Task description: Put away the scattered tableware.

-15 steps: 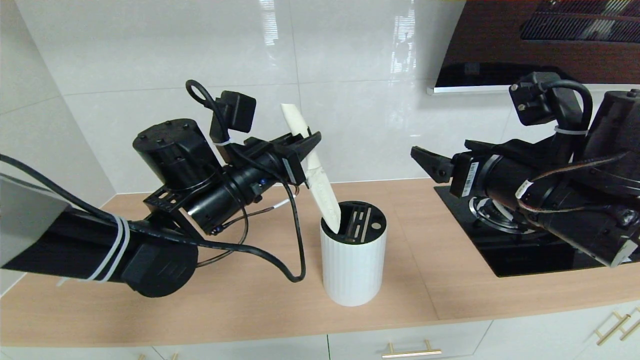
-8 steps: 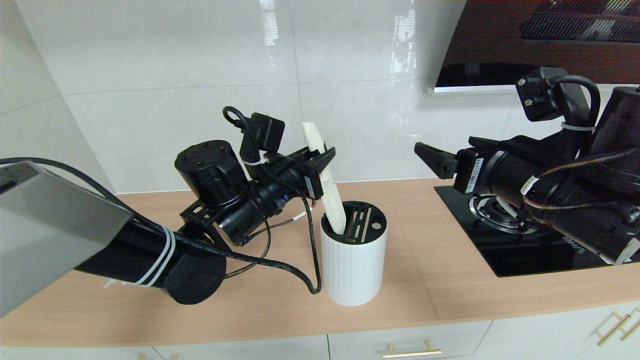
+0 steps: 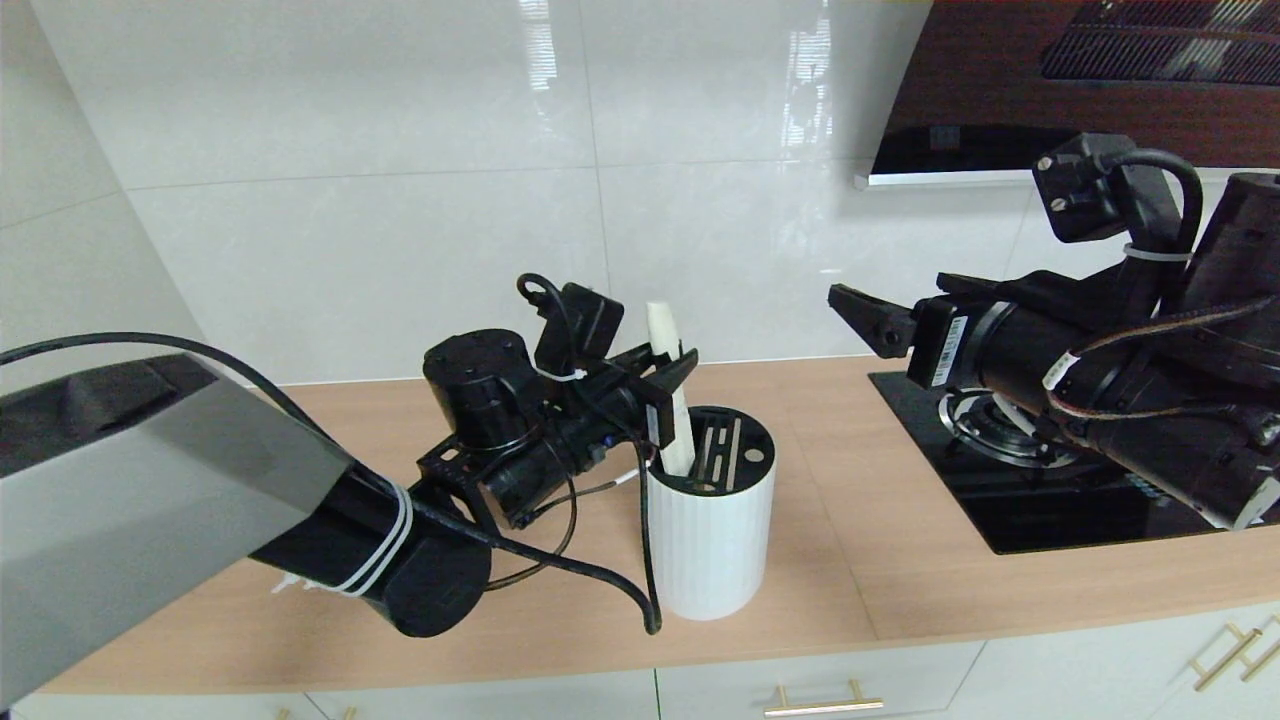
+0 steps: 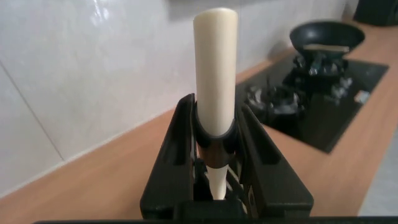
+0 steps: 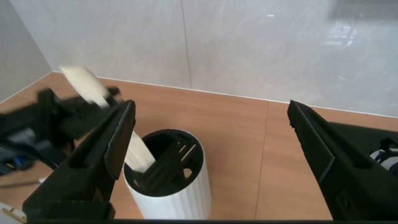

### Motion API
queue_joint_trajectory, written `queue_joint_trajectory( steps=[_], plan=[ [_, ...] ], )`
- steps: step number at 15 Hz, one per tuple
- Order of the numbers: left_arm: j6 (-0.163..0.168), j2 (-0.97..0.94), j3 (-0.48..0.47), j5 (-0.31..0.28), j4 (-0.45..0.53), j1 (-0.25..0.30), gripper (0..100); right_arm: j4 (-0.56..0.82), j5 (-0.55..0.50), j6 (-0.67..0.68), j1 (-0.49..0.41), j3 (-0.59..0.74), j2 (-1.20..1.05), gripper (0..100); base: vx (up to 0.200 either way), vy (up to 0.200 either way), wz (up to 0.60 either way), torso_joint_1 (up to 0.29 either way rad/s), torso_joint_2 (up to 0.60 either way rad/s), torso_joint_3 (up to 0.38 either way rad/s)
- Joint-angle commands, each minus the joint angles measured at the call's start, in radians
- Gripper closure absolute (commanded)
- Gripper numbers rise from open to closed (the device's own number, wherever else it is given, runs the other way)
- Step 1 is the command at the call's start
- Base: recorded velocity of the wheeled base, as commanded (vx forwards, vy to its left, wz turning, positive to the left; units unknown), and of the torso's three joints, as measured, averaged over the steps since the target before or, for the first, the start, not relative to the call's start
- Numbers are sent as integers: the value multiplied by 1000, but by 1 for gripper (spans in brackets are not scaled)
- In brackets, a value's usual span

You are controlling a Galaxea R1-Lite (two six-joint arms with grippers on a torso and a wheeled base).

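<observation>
A: What is seen around the work, and is anything in the way?

B: A white ribbed holder with a black slotted insert is set on the wooden tabletop, before a tiled wall. A black hob is let into the tabletop on the robot's right, well apart from the holder, and a dark pan is seen on it. A range hood is mounted above. The holder's left flank is crossed by a black cable hanging from the left arm.

A: Where is the task's thing, and how is it held?

B: A cream-handled utensil is pinched at its handle by the left hand, just above the holder's rim. Its lower end is sunk in the insert's large opening and is hidden there.

A: How is it pointed?

B: The long axis is kept nearly upright, the handle end uppermost and tipped slightly toward the robot's left.

A: And the right hand?

B: It is held in the air above the hob's near edge, fingers spread wide, with nothing between them.
</observation>
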Motion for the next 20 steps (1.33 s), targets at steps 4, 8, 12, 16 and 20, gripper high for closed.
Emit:
queue_joint_trajectory(
  steps=[4,8,12,16,20],
  plan=[
    [7,81,10,-1,-28,-23,100,0,0,0,0,1,4,0,0,0,0,0,0,0],
    [13,143,10,5,-42,-40,100,0,0,0,0,4,9,0,0,0,0,0,0,0],
    [15,156,9,14,-48,-44,100,0,0,0,0,4,11,0,0,0,0,0,0,0],
    [15,147,3,50,-65,-50,0,0,0,2,0,4,11,0,0,0,0,0,0,0],
    [13,32,36,53,-94,-52,0,0,0,0,2,4,8,0,0,0,0,0,0,0]
  ],
)
